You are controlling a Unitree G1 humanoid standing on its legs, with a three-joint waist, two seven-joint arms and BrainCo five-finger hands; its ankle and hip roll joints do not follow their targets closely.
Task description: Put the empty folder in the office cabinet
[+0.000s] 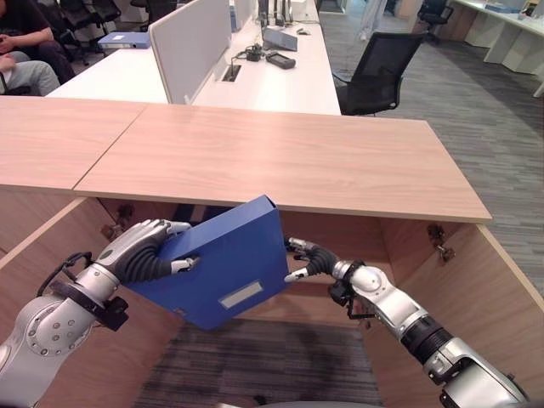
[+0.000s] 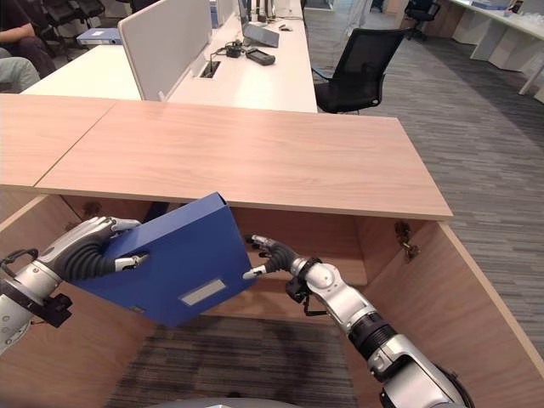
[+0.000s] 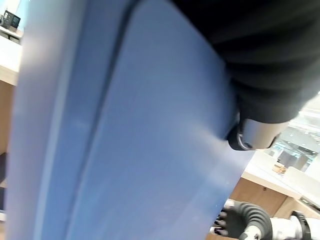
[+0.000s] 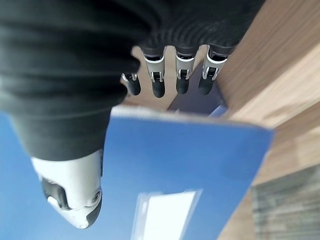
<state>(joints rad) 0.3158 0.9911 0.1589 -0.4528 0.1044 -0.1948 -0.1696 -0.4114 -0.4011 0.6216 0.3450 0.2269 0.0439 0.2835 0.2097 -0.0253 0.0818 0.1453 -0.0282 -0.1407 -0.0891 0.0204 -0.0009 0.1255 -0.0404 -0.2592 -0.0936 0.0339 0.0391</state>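
Blue and stiff, the folder [image 1: 223, 270] hangs tilted in front of the open office cabinet [image 1: 399, 246], below the front edge of the wooden counter [image 1: 280, 157] that tops it. Its upper corner reaches just under that edge and its white label faces outward.

The left robot hand [image 1: 144, 251] grips the folder along its left side, fingers curled over the upper edge and thumb pressed onto the front cover. The left wrist view shows the blue cover close up against the hand's dark ribbed thumb.

The right robot hand [image 1: 308, 259] sits at the folder's right edge, fingers spread wide open and thumb stretched toward the cover. In the right wrist view its fingertips [image 4: 158, 89] lie past the folder's top edge, pointing into the cabinet; whether they touch the folder I cannot tell.

The cabinet doors stand swung open on both sides. Behind the counter's far edge is a white desk [image 1: 280, 81] with a divider panel [image 1: 189, 42], and a black office chair [image 1: 382, 72] stands near the far right corner.
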